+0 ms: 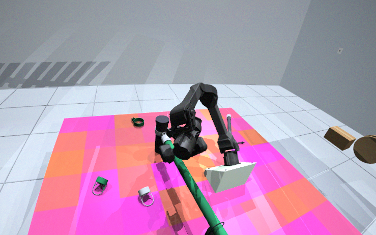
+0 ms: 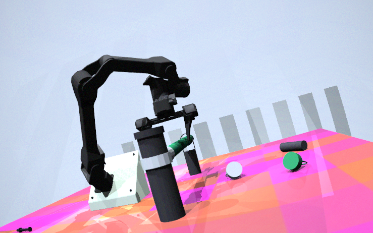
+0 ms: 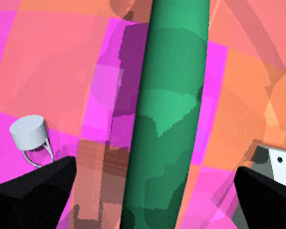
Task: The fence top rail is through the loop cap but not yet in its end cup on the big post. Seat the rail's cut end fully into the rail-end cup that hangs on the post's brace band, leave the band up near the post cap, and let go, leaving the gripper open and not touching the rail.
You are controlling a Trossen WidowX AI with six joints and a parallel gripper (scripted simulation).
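Observation:
The green rail (image 1: 193, 186) (image 2: 178, 146) (image 3: 169, 100) slopes between the posts, through the thin wire loop (image 1: 223, 223) (image 2: 194, 143) of the loop cap on the short post (image 2: 193, 163). Its far end goes into the light grey end cup (image 1: 165, 137) (image 2: 171, 153); how deep is hidden. The grey brace band (image 2: 156, 162) sits high on the big black post (image 2: 166, 193), a little below the post cap (image 1: 162, 119) (image 2: 148, 132). My gripper (image 3: 159, 171) is open above and astride the rail. In the wrist view, gaps show between the rail and both fingertips.
A white loop cap (image 1: 144, 191) (image 2: 233, 169) (image 3: 29, 131) and a green one (image 1: 102, 180) (image 2: 291, 161) lie on the mat. A green band (image 1: 138, 124) lies at the back. A black cylinder (image 2: 293, 146) lies behind the green cap. The pale arm base (image 1: 233, 178) (image 2: 121, 176) stands beside the rail.

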